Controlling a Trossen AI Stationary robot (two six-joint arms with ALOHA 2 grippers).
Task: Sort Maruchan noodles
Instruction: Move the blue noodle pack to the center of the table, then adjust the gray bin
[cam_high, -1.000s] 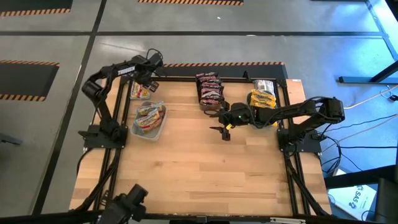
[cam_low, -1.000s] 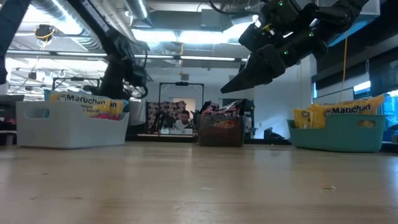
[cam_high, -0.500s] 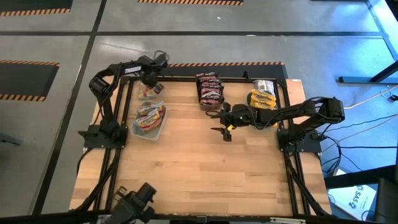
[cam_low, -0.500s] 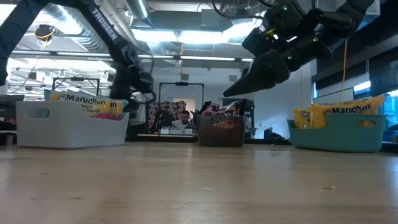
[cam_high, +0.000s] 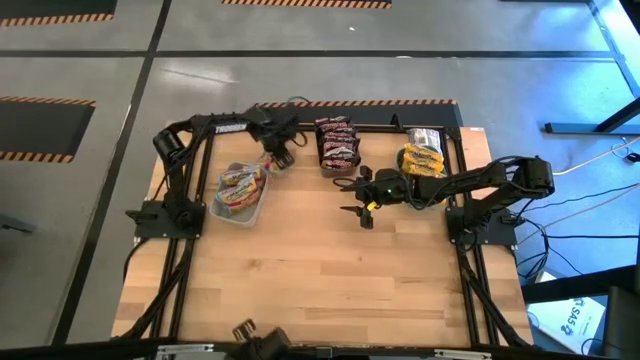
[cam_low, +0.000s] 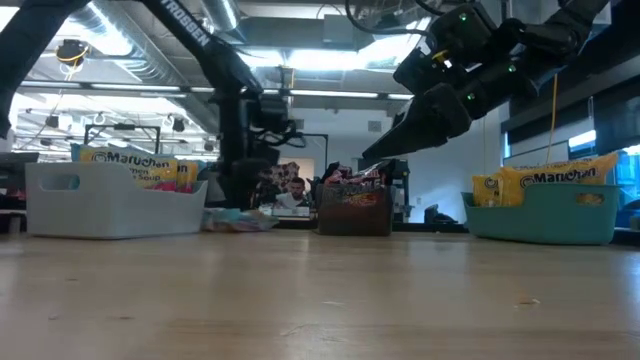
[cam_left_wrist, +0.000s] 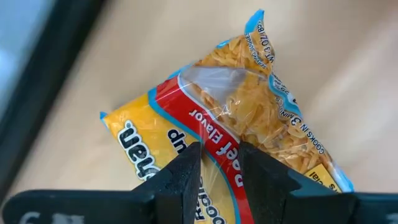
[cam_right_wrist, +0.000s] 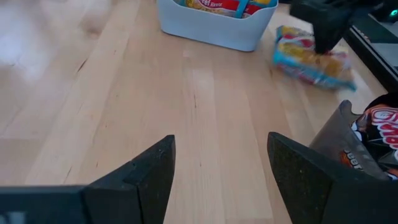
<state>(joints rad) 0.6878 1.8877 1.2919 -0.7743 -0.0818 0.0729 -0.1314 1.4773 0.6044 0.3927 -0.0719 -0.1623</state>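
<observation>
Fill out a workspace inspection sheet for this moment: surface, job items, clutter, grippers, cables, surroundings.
Surface: wooden table, bare across its near half.
Job's things: noodle packs in two of three bins: white bin at left, dark bin of candy bars at centre, teal bin at right. One yellow pack is held in the left gripper between the white and dark bins.
Clutter: nothing seen.
Grippers: left gripper carrying the pack, jaws closed on it. Right gripper hovers open and empty above the table centre.
Cables: bundle on the floor right of the table.
Surroundings: striped floor tape; a person shows far behind the table.
</observation>
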